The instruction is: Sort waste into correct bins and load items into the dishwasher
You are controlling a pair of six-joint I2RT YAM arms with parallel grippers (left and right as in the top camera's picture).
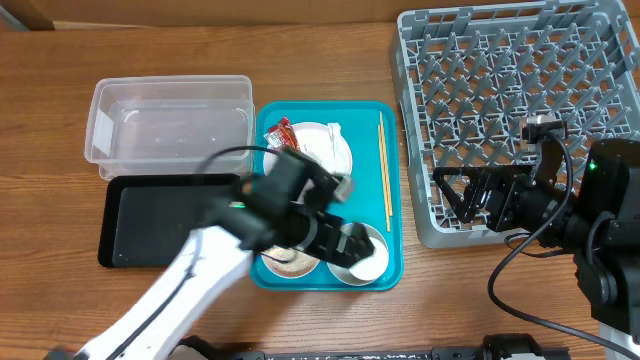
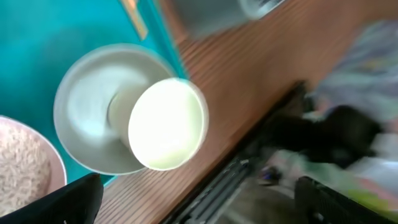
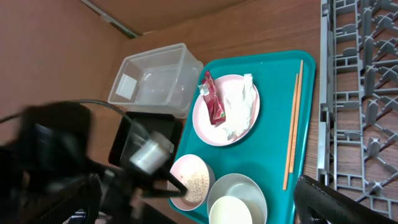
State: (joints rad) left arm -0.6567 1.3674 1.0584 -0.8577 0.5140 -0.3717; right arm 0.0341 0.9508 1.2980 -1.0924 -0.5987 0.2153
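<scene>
Tub [image 1: 170,128], clear and deep, at 10 o'clock in the overhead view. Black tray [image 1: 150,218] lies directly at its 6 o'clock edge.

Left arm, motion-blurred, reaches in from 7 o'clock over the near end of the teal serving tray [image 1: 394,215]. Left gripper [image 2: 199,186]: fingers wide apart in its wrist view, nothing clamped, hanging above the white cup [image 2: 168,124].

Cup sits inside a bowl [image 2: 87,124] at the serving tray's 5 o'clock corner. Second bowl [image 3: 186,173], holding rice grains [image 3: 198,184], is just beside it at 9 o'clock and partly hidden under the arm from overhead.

At the serving tray's 12 o'clock end, plate [image 1: 342,160] carries the red sauce packet [image 1: 281,134] and the crumpled napkin [image 1: 328,140], packet on the 9 o'clock side.

Chopsticks [image 1: 384,170] lie lengthwise along the serving tray's 3 o'clock edge.

Dish rack [image 1: 510,100], grey and pegged, stands just beside the serving tray at 3 o'clock.

Right gripper [image 3: 196,186]: fingers spread apart, nothing between them, over the rack's 7 o'clock corner.
</scene>
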